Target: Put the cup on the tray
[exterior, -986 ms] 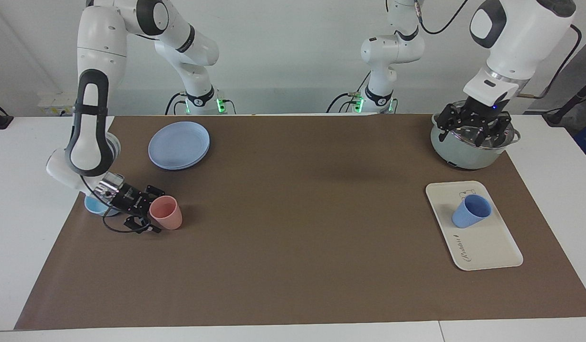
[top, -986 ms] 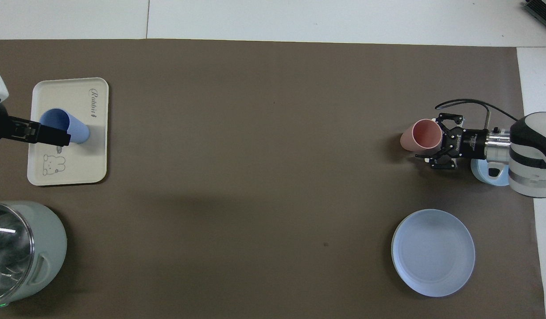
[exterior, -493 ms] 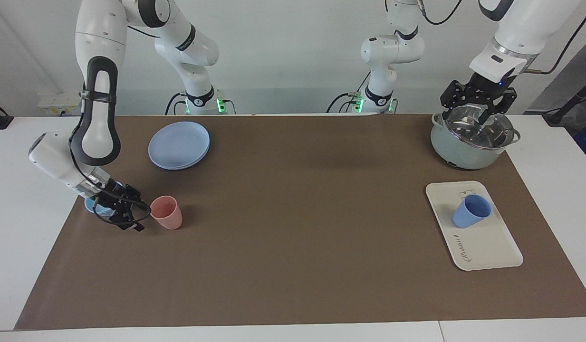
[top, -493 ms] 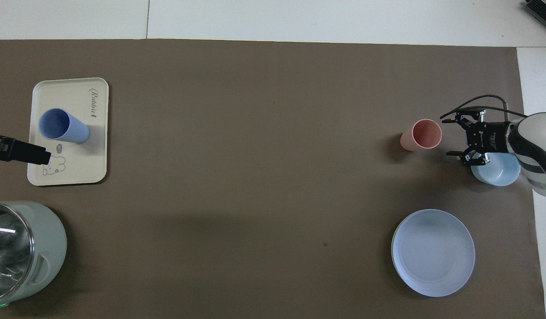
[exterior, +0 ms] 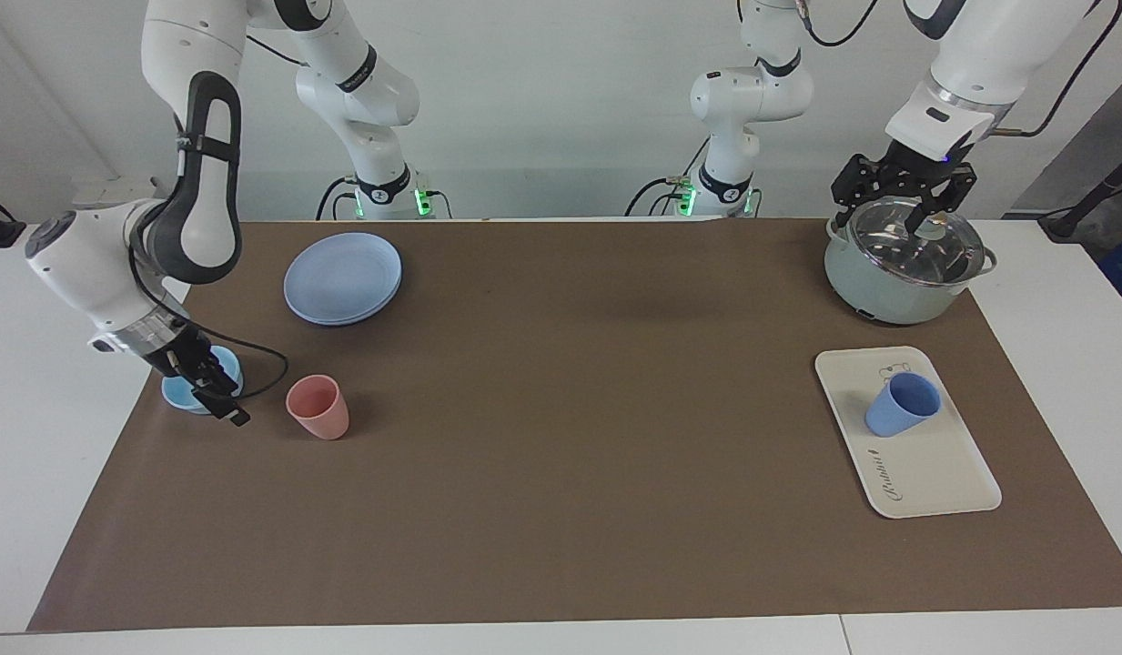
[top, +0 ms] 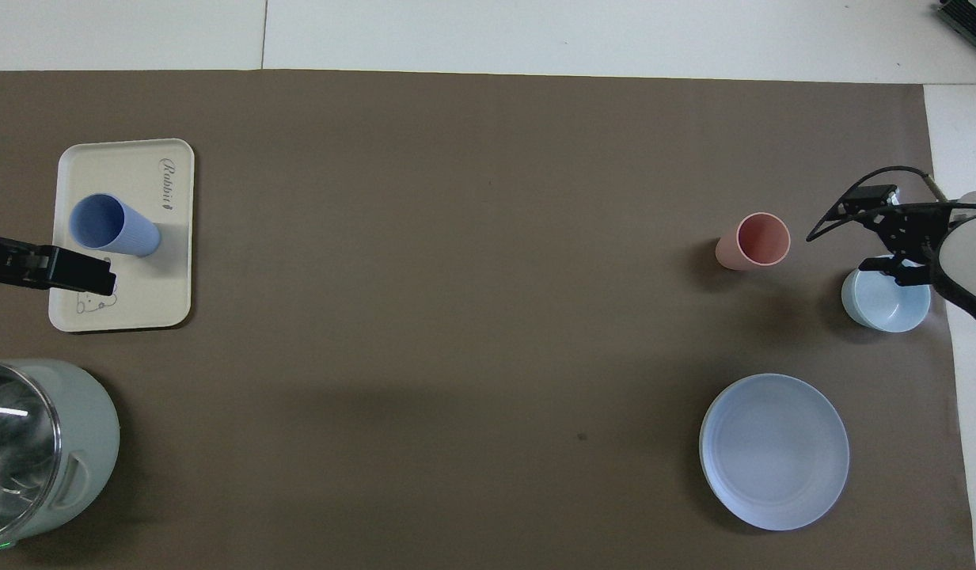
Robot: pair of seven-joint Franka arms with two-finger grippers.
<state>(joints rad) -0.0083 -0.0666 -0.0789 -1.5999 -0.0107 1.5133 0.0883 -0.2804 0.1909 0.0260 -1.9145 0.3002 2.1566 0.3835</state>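
Note:
The periwinkle-blue cup [exterior: 902, 405] stands upright on the cream tray [exterior: 934, 473] at the left arm's end of the table. It also shows in the overhead view [top: 112, 226], on the tray [top: 131, 297]. My left gripper [exterior: 899, 196] is open and empty, raised high by the tray. In the overhead view its tip [top: 84, 273] overlaps the tray's edge. My right gripper [exterior: 228, 409] is open and empty, raised beside the light-blue bowl and apart from the pink tumbler. It also shows in the overhead view [top: 879, 231].
A salmon-pink tumbler [exterior: 318, 407] stands near the right arm's end, with a light-blue bowl [exterior: 183, 396] beside it. A round blue plate [exterior: 343, 277] lies nearer the robots. A pale green pot [exterior: 902, 268] with a glass lid stands nearer the robots than the tray.
My right gripper has drawn back from the pink tumbler toward the bowl, leaving the tumbler standing. My left gripper has risen slightly. The cup and tray have not moved.

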